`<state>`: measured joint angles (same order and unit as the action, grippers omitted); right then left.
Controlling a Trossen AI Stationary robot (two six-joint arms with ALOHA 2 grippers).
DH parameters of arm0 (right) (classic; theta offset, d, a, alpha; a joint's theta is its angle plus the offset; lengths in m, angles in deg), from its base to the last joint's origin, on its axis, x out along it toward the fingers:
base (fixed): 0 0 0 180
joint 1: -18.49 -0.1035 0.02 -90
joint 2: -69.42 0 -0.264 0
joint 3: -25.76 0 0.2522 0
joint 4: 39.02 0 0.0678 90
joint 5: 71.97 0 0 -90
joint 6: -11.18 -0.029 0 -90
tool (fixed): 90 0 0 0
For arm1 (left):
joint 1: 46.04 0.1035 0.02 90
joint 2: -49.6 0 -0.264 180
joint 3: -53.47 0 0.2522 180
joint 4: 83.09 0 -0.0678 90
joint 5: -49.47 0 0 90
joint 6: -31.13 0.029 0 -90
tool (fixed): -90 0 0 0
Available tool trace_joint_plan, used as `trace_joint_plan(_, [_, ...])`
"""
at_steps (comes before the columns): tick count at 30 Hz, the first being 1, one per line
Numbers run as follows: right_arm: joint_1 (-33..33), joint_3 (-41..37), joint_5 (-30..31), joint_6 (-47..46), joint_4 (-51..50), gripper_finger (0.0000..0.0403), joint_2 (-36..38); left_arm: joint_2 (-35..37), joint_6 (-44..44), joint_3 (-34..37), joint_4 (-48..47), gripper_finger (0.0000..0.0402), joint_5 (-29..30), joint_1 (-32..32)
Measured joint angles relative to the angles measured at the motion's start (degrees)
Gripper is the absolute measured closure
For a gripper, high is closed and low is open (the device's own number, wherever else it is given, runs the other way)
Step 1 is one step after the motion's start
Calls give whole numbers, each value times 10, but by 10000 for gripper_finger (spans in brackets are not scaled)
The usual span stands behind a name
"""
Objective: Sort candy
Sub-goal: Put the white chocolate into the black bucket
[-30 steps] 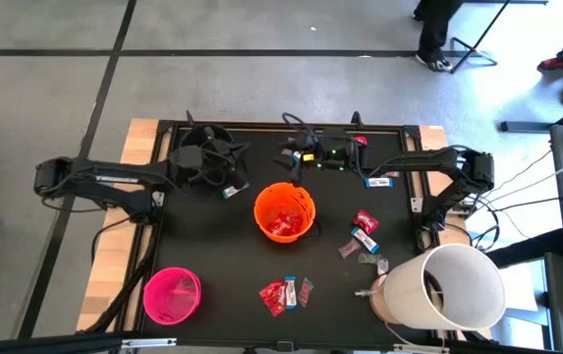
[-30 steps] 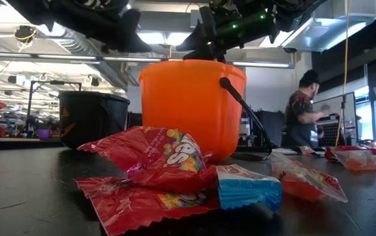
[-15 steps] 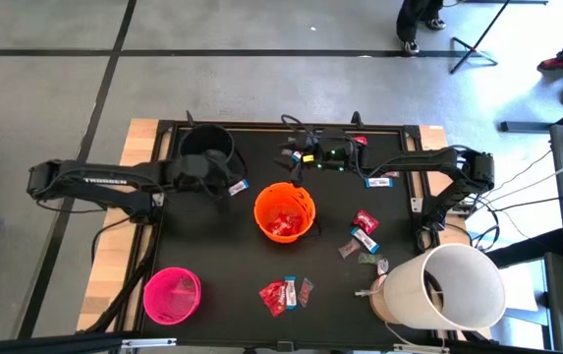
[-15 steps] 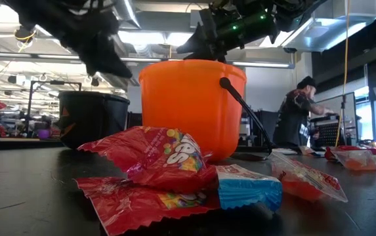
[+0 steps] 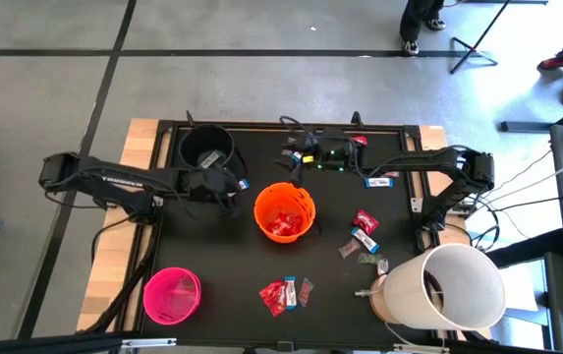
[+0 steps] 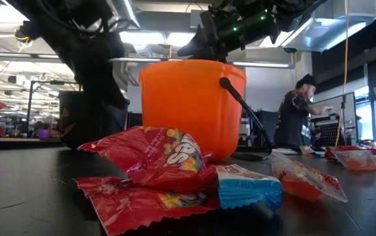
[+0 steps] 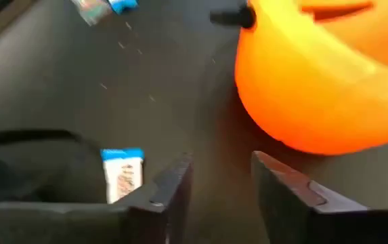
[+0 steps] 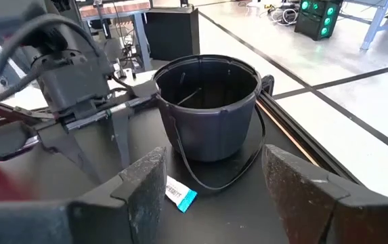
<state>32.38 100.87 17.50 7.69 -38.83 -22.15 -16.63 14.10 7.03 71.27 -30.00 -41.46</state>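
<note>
My left gripper [image 7: 221,179], jaws narrowly parted and empty, hovers beside a blue-and-white bar [image 5: 243,184], four o'clock of the black bucket [image 5: 205,148].

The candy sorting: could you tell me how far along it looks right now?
Partly done. Red packets already lie in the orange bucket. The left gripper is open and empty above a blue-and-white bar lying on the table between the black bucket and the orange one. The right gripper waits open. Loose candy near the front edge remains, and the pink bucket looks empty.
</note>
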Motion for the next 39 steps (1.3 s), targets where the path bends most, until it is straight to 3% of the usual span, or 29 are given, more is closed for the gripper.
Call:
trace_joint_plan(13, [0, 0, -1, 29, -8, 164, 0, -112, -53, 0, -31, 242, 86, -12])
trace_joint_plan(21, [0, 0, -1, 30, -10, 164, 0, -133, -68, -25, -59, 243, 152, -9])
trace_joint_plan(29, [0, 0, -1, 30, -16, 164, 0, -133, -83, -30, -71, 243, 94, 10])
trace_joint_plan(39, [-1, 0, -10, 29, -22, 164, 0, -133, -127, -31, -86, 243, 83, 2])
